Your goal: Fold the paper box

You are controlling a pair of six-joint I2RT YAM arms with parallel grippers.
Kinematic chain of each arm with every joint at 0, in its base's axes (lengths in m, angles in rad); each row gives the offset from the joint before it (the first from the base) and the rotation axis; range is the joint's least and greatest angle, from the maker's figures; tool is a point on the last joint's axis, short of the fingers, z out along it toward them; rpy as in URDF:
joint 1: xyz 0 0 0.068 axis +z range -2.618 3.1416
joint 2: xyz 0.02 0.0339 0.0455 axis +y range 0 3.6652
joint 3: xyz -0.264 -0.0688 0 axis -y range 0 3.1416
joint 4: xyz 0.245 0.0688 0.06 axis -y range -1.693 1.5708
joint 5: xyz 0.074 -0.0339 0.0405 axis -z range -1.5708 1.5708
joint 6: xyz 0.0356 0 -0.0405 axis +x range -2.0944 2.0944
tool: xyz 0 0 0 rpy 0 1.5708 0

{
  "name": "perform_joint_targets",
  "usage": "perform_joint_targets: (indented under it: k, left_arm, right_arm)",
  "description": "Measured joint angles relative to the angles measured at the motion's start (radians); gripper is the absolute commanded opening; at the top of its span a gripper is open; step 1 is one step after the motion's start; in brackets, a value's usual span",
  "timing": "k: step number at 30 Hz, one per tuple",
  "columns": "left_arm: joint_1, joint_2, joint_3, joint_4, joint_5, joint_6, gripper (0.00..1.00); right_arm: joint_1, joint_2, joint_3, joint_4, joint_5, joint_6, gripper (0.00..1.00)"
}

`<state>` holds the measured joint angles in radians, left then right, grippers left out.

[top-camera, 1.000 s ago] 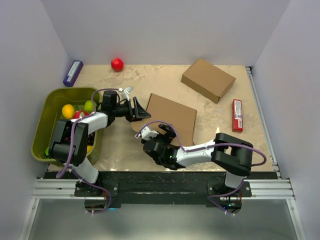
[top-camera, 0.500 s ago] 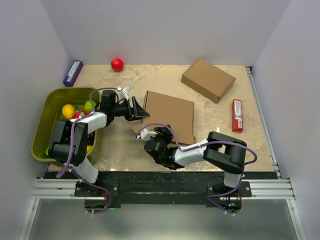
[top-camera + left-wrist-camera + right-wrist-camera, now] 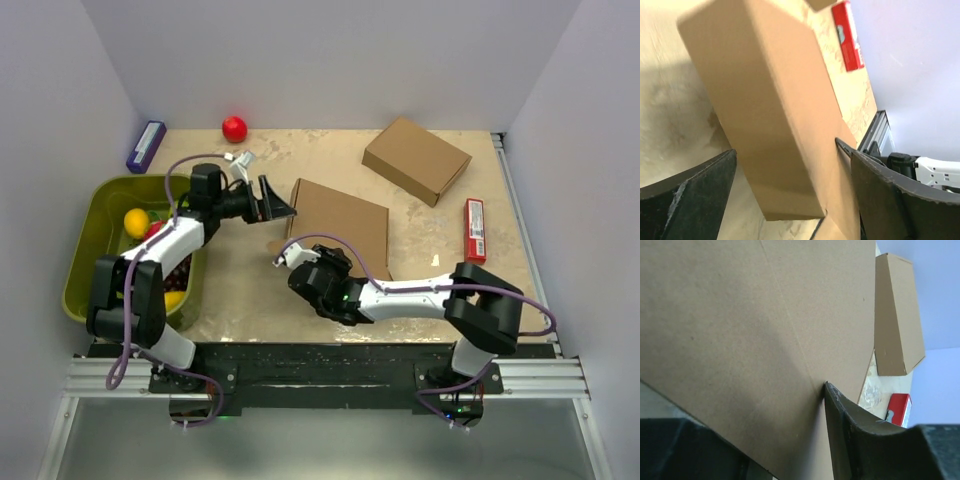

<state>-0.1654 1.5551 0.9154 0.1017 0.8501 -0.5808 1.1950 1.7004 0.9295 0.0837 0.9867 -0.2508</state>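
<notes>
The paper box (image 3: 340, 225) is a shallow brown carton in the middle of the table. My left gripper (image 3: 272, 203) is open around its left end. In the left wrist view the box (image 3: 765, 105) runs between the fingers. The right finger (image 3: 890, 200) touches it, and the left finger (image 3: 690, 200) stands apart from it. My right gripper (image 3: 300, 262) is at the box's near left corner. In the right wrist view a cardboard panel (image 3: 750, 320) is in the gap of the right gripper (image 3: 765, 415), with the fingers still closing on it.
A second, fully formed brown carton (image 3: 416, 159) lies at the back right. A red packet (image 3: 475, 230) sits near the right edge. At the back are a red ball (image 3: 234, 128) and a blue box (image 3: 146, 146). A green bin (image 3: 85, 250) of fruit stands at the left.
My left gripper has opened wider and shifted slightly back. My right gripper is closing on the box's near left corner. The box has turned squarer to the table.
</notes>
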Motion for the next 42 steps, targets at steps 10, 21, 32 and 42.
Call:
perform_joint_targets:
  k: [10, 21, 32, 42]
  left_arm:
    - [0.103, -0.079, 0.051, -0.063, -0.016, 0.079, 1.0]
    - [0.132, -0.455, 0.007, -0.142, -0.141, 0.31, 1.0]
    - [0.005, -0.623, -0.098, -0.101, 0.04, 0.524, 1.0]
    - [-0.111, -0.605, -0.074, -0.25, -0.086, 0.682, 0.99]
  right_arm:
    - [-0.043, -0.094, 0.071, -0.293, -0.146, 0.085, 0.38]
    - [-0.164, -0.214, 0.241, -0.563, -0.415, 0.127, 0.36]
    - [-0.208, -0.216, 0.428, -0.772, -0.633, 0.119, 0.35]
    - [-0.214, -0.214, 0.477, -0.84, -0.719, 0.112, 0.34]
